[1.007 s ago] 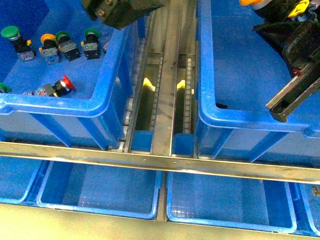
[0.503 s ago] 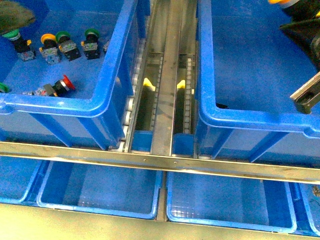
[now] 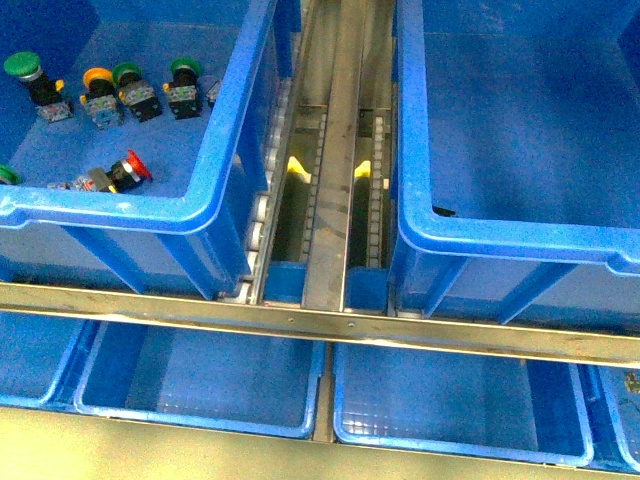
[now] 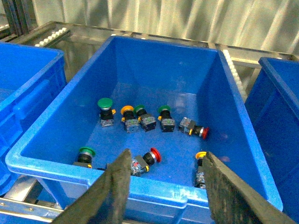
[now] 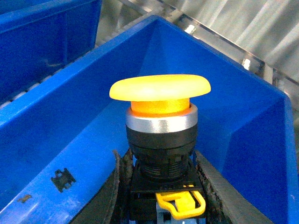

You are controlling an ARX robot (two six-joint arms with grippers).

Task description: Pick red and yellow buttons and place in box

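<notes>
In the front view neither gripper shows. The left crate holds a red button and a yellow button. The big blue box stands on the right with a bare floor. In the left wrist view my left gripper is open above the crate's near rim, with a red button and a yellow button just beyond it. Another red button and yellow button lie farther in. My right gripper is shut on a yellow button, held upright over the box.
Several green-capped buttons lie in the left crate, also in the left wrist view. A metal roller track runs between the crates. A metal rail crosses in front, with shallow blue trays below.
Both arms have left the front view. The left one went out at the upper left; the right one went out at the upper right with the yellow button.
</notes>
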